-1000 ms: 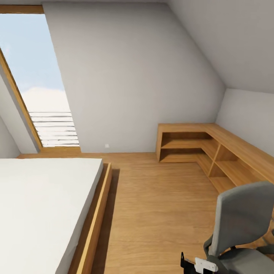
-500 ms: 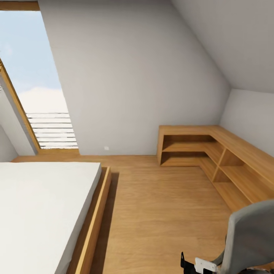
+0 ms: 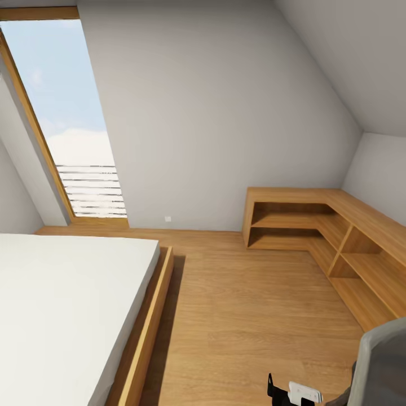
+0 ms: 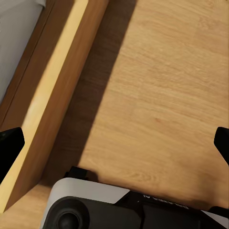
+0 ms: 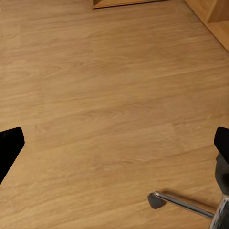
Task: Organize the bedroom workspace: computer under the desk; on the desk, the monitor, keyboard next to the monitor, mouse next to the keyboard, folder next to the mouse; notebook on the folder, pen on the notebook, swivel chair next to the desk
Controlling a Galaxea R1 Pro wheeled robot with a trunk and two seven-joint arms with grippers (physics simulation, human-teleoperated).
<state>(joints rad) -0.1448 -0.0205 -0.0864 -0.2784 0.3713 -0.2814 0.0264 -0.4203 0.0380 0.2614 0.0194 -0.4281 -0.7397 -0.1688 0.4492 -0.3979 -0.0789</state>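
Note:
The swivel chair's grey backrest (image 3: 383,366) fills the bottom right corner of the head view. One of its chrome legs (image 5: 183,204), with a caster, lies on the wooden floor in the right wrist view. My right gripper (image 5: 114,145) hangs open over bare floor close to that leg. My left gripper (image 4: 114,148) is open too, above the floor beside the bed's wooden frame (image 4: 57,90). Neither gripper holds anything. The desk, computer, monitor, keyboard, mouse, folder, notebook and pen are out of view.
A low bed (image 3: 62,304) with a white mattress and wooden frame takes up the left. An L-shaped wooden shelf unit (image 3: 316,223) runs along the right wall. A tall slanted window (image 3: 67,124) is at the back left. Open wooden floor (image 3: 248,304) lies between.
The head camera has swung, so the whole view has shifted. The swivel chair now sits lower and further into the bottom right corner, with less of it showing.

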